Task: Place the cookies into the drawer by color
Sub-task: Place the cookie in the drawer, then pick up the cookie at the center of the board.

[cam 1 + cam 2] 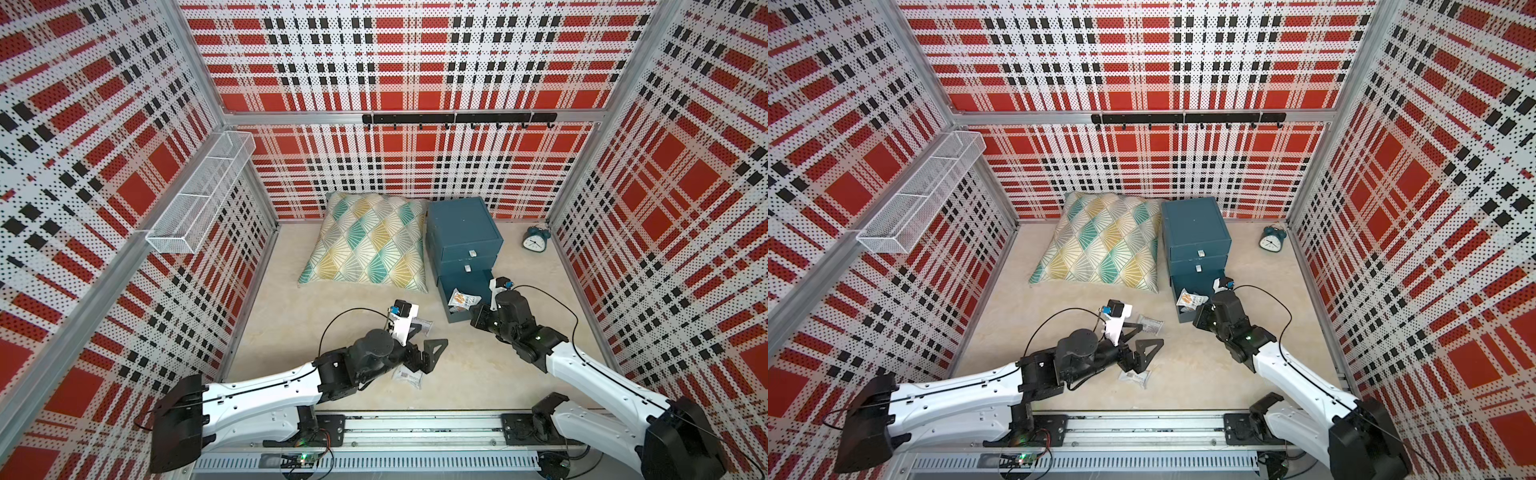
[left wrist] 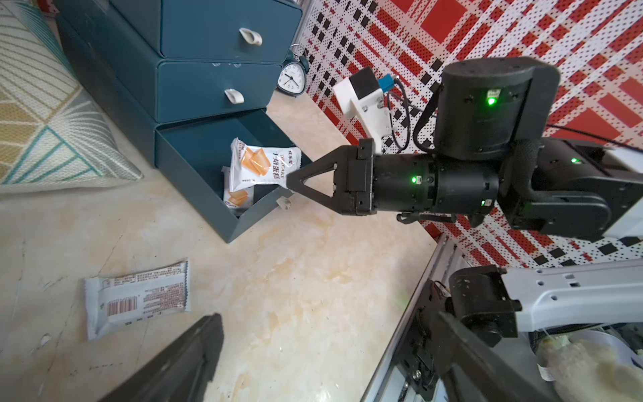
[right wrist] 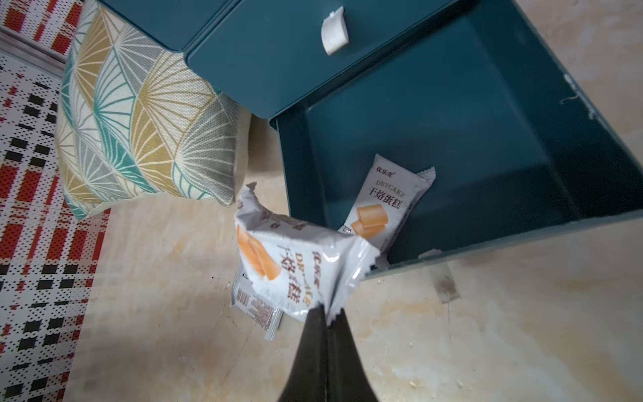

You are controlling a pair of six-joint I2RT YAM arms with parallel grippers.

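**White packet point(image 3: 295, 257) hangs at the open bottom drawer point(image 3: 452, 121)**

The right gripper point(image 3: 327, 317) is pinched tight on the crinkly end of the white packet. The white packet is up in the air. It hangs over the front corner of the bottom drawer, and part of it is out over the floor point(image 1: 478, 374). The drawer's front wall is right under it.

The bottom drawer is pulled out of the blue drawer chest point(image 1: 463, 226). The two drawers above it are pushed in. A second packet point(image 3: 382, 205), white too, lies flat inside the bottom drawer, close to the front wall.

The left gripper point(image 1: 426, 337) has its jaws spread wide and holds nothing. It is well above the middle of the floor, apart from the drawer chest. A face-down packet point(image 2: 139, 299) lies on the floor just beside it, with its barcode up, between the left gripper and the drawer chest. A last packet point(image 1: 409, 377) lies on the floor, partly under the left arm.

A patterned cushion point(image 1: 370, 241) sits just beside the drawer chest, by the back wall. A little blue alarm clock point(image 1: 536, 240) stands on the other side of the chest, near the corner, well apart from both arms. A white wire basket point(image 1: 203, 195) hangs on the side wall. A black hook rail point(image 1: 457, 119) is on the back wall. Both are high up.
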